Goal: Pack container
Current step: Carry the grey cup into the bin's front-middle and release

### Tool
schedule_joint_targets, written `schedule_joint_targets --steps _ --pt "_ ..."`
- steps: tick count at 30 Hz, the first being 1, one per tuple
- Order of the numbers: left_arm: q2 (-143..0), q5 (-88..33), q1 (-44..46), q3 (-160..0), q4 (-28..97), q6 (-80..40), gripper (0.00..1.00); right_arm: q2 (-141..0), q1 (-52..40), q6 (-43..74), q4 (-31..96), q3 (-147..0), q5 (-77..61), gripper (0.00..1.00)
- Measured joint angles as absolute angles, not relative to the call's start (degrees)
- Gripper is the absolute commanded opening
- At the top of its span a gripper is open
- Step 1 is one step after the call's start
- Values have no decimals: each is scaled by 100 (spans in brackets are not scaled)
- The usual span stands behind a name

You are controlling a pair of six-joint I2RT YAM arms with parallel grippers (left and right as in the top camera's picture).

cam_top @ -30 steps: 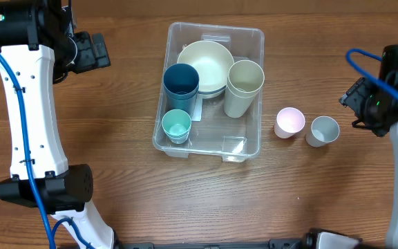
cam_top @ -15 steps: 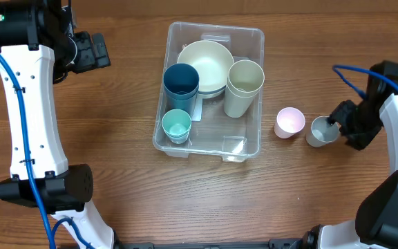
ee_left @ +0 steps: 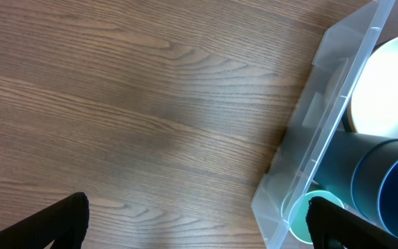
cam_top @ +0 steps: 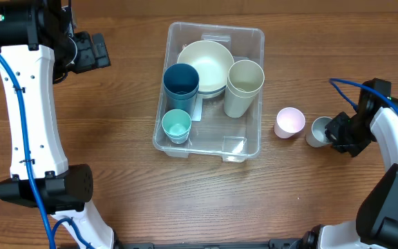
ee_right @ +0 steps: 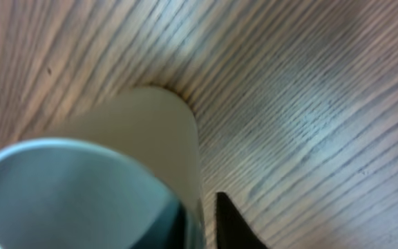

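The clear container (cam_top: pixel 254 36) sits mid-table. It holds a cream bowl (cam_top: pixel 206 61), a dark blue cup (cam_top: pixel 181 78), a small teal cup (cam_top: pixel 177 125) and a tall cream cup (cam_top: pixel 245 77). To its right, on the wooden table (cam_top: pixel 130 194), stand a pink cup (cam_top: pixel 289 121) and a grey cup (cam_top: pixel 318 129). The right gripper (cam_top: pixel 332 131) pinches the grey cup's rim. The left gripper (cam_top: pixel 101 52) gapes wide, holding nothing, left of the container.

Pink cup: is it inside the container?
No, the pink cup stands on the table to the right of the container, outside its wall.
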State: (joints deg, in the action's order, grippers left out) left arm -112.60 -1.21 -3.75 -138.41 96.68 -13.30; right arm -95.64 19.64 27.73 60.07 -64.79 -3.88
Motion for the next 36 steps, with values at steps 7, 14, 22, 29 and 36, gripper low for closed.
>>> schedule_joint_targets --steps 7,14,22,29,36 --pt "-11260 -119 -375 -13841 9668 -1330 100 -9564 2362 2877 6080 -6504 -423 4" --pt "-11260 -119 -375 -13841 9668 -1330 100 -9085 2486 2842 6866 -7201 -401 4" --pt "-11260 -121 -375 -13841 9668 -1330 100 -7703 1076 2617 7616 -8294 -423 4" --pt "-11260 -121 -375 -13841 9668 -1330 100 -7463 -847 2615 7614 -8348 -471 4" --pt "-11260 -121 -375 -13841 9668 -1330 100 -7946 -2198 2858 6901 -8348 -469 4"
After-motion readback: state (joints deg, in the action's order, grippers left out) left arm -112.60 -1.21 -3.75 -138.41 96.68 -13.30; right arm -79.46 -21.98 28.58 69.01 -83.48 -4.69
